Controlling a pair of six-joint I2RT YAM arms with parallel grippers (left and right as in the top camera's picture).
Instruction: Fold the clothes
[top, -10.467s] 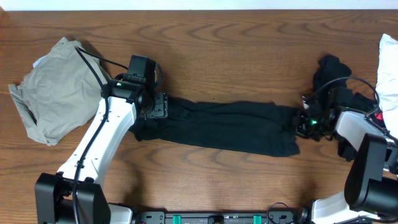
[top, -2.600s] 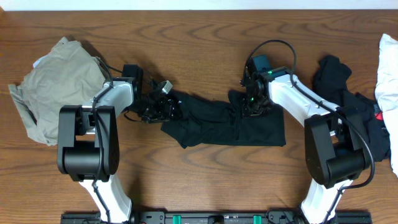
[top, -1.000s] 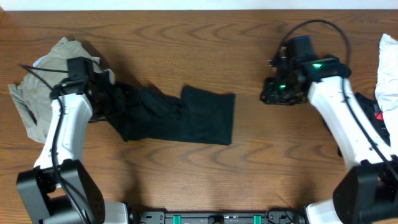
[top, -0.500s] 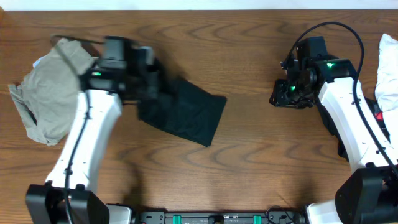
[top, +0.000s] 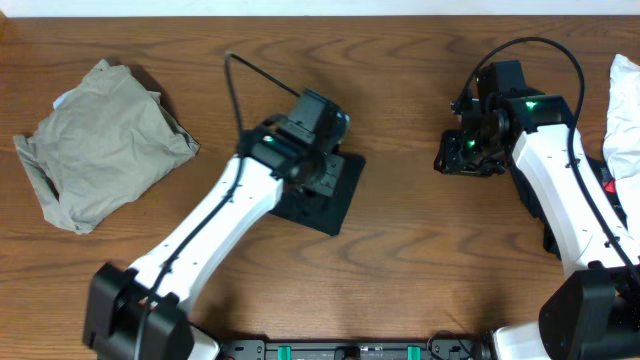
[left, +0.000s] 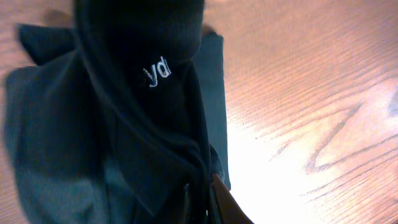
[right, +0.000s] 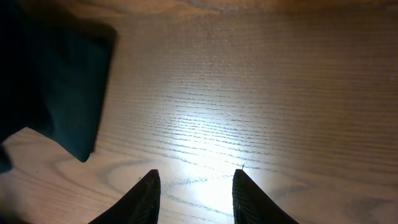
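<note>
**Black garment heaped mid-table, left arm gripping it**

The black garment (top: 338, 198) lies in a small folded heap on the wooden table (top: 400, 290). The left gripper (left: 200, 198) is right on top of it, fingers clenched on a fold of its cloth, just by the white logo (left: 157, 71). Well off to the heap's left sits the crumpled khaki-grey garment (top: 100, 145). Well to its right, the right gripper (right: 195, 179) hovers over bare wood, fingers released and empty.

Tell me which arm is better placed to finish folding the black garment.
Left. The left pincer is shut on the limp black fabric garment with the small white logo. The right pincer hangs open and empty above the brown wooden table, apart from it.
</note>
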